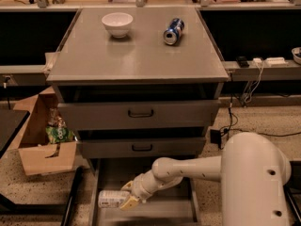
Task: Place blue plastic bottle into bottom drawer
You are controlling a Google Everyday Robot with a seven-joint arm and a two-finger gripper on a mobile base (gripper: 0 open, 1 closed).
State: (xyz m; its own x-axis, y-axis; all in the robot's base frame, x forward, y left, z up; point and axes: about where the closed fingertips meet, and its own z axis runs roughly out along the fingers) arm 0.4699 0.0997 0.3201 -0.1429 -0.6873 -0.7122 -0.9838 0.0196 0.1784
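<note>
The blue plastic bottle (109, 199) is a small clear bottle with a whitish label, lying on its side at the left of the open bottom drawer (164, 211). My gripper (127, 197) is down inside that drawer with its yellowish fingers (129, 203) closed around the bottle's right end. My white arm reaches in from the lower right. I cannot tell whether the bottle touches the drawer's grey floor.
A white bowl (117, 23) and a blue soda can (173, 30) lie on the cabinet top (136, 55). Two drawers with black handles (140, 113) sit above the open drawer. A cardboard box (44, 138) stands on the floor at the left.
</note>
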